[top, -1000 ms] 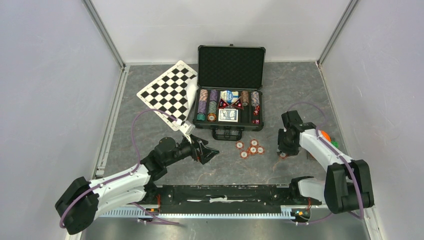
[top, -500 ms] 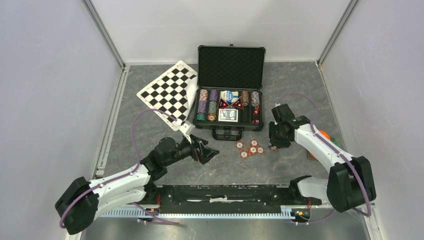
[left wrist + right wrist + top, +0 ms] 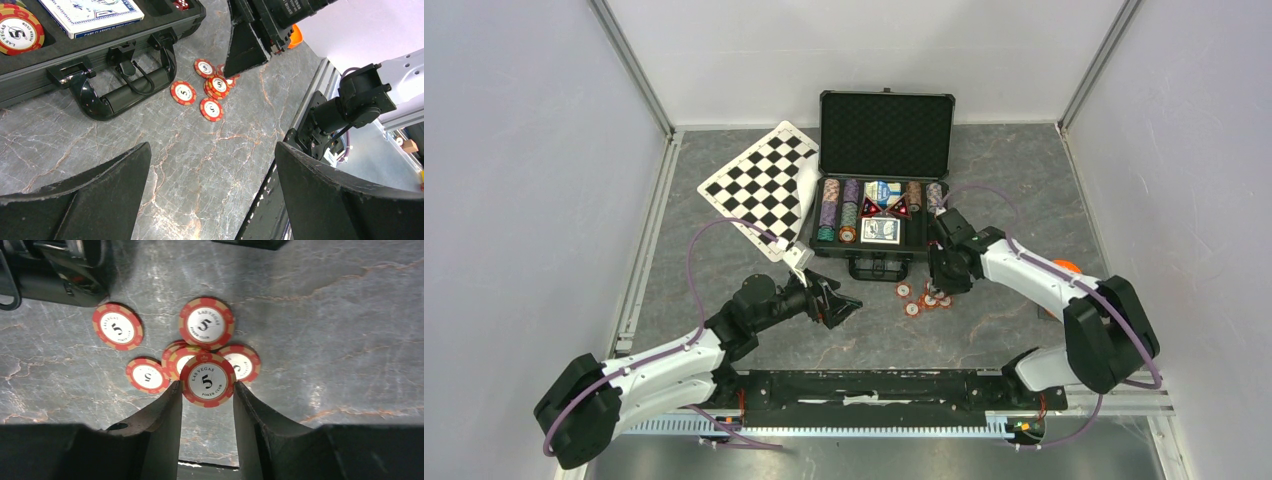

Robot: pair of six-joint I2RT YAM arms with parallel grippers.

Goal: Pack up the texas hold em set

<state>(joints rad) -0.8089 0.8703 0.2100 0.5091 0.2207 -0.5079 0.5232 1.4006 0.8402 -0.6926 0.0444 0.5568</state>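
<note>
- The right gripper (image 3: 207, 385) is down over the loose chips. Its two fingers (image 3: 165, 415) press against opposite sides of the rim of a chip (image 3: 207, 381), which looks like a pinch.
- That red "5" chip is held just above a small overlapping pile. Two more chips sit half under it and others lie flat just beside it (image 3: 117, 326).
- The chips are small, rigid discs, light and hard to damage. I judge their smooth faces and thin rims to be slippery. The grip belongs across the rim, as here, because a flat chip offers nothing else to hold.
- A chip lying directly on the table (image 3: 1024, 180) gives the fingers almost no edge, so a raised one on the pile is the easier choice.
- The pile lies on the marble-patterned surface just on the near side of the case's handle (image 3: 130, 90), slightly to its right.
- The case (image 3: 884, 130) stands open in the far middle with its lid upright. Rows of chips (image 3: 829, 210) and a card deck (image 3: 92, 12) are already in its foam slots.
- The case is stiff and probably heavy once full. Its lid edge or handle is the place to hold it.
- The left gripper (image 3: 212, 150) hangs spread wide to the left of the pile, holding nothing.
- A checkered board (image 3: 764, 185) lies left of the case.
</note>
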